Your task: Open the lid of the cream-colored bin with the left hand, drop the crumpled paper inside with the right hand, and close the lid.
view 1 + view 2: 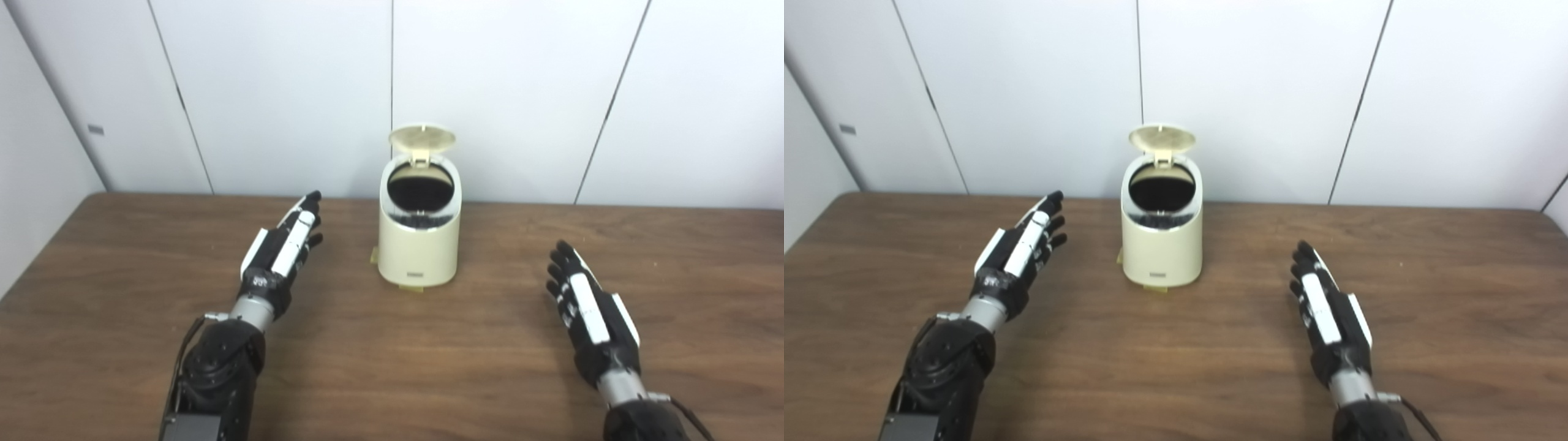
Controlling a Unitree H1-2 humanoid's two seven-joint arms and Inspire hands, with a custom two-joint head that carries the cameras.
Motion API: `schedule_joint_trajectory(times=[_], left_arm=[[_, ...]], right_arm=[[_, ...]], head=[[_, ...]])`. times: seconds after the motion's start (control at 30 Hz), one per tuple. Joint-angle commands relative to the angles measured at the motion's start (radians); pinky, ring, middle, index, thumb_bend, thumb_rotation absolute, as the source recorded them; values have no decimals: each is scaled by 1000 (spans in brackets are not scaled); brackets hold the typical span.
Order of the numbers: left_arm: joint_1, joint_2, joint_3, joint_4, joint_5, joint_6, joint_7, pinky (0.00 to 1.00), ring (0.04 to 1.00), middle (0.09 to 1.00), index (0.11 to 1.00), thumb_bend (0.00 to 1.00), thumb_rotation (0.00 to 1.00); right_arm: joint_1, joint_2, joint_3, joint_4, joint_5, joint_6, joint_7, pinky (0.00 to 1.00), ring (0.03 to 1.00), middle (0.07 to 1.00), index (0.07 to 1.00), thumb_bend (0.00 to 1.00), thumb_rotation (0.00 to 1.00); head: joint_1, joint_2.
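I count 1 bin (419,245) mid-table (392,367) near the wall, its 1 lid (422,139) standing upright, mouth dark. I see 2 hands: left hand (285,245) left of the bin, right hand (588,306) well right; both empty, fingers extended and slightly apart. I see 0 papers.

Brown wooden table (429,367), white wall panels (275,92)

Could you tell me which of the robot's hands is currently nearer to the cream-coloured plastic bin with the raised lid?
The left hand looks nearer, open beside the cream-coloured plastic bin on its left. The right hand, also open, sits farther away to the bin's right, closer to the robot.
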Motion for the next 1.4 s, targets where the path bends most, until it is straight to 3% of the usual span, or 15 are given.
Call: schedule_joint_trajectory(times=[0.0, 0.17, 0.43, 0.6, 0.77, 0.97, 1.17, 1.37], left_arm=[[-47, 6, -6, 11, 15, -53, 3, 975, 979, 994, 981, 529, 773], [-77, -5, -14, 50, 37, -97, 19, 958, 971, 979, 970, 503, 760], [-172, -16, -14, 122, 46, -125, 30, 966, 973, 972, 961, 523, 738], [-230, -12, -21, 167, 64, -155, 35, 957, 961, 955, 950, 548, 753], [-304, 3, -40, 198, 104, -147, 35, 953, 952, 942, 915, 535, 765], [-367, 4, -43, 220, 119, -138, 40, 950, 950, 940, 926, 539, 768], [-434, 40, -79, 265, 148, -141, 9, 936, 935, 921, 894, 544, 739], [-481, 70, -130, 265, 191, -73, -19, 949, 940, 903, 889, 573, 941]], right_arm=[[-13, 1, -2, 10, 22, -90, 6, 999, 990, 995, 998, 547, 759], [-9, 1, 15, 55, 10, -144, -3, 1000, 988, 993, 1000, 514, 763], [-18, -14, 40, 58, -25, -149, -19, 988, 973, 982, 1000, 512, 789], [-11, -12, 37, 62, 5, -146, -10, 999, 976, 984, 1000, 524, 792], [0, -2, 32, 59, 53, -133, 2, 888, 944, 977, 1000, 530, 713], [4, 0, 41, 70, 61, -139, 4, 921, 931, 979, 1000, 507, 702], [5, 10, 52, 87, 59, -145, 5, 926, 934, 982, 1000, 533, 722], [19, -6, 79, 28, 43, -93, 8, 958, 963, 977, 995, 571, 764]], head=[[2, -14], [-3, -46], [-10, -42], [-4, -35], [6, -28], [21, -15], [20, -10], [39, 15]])
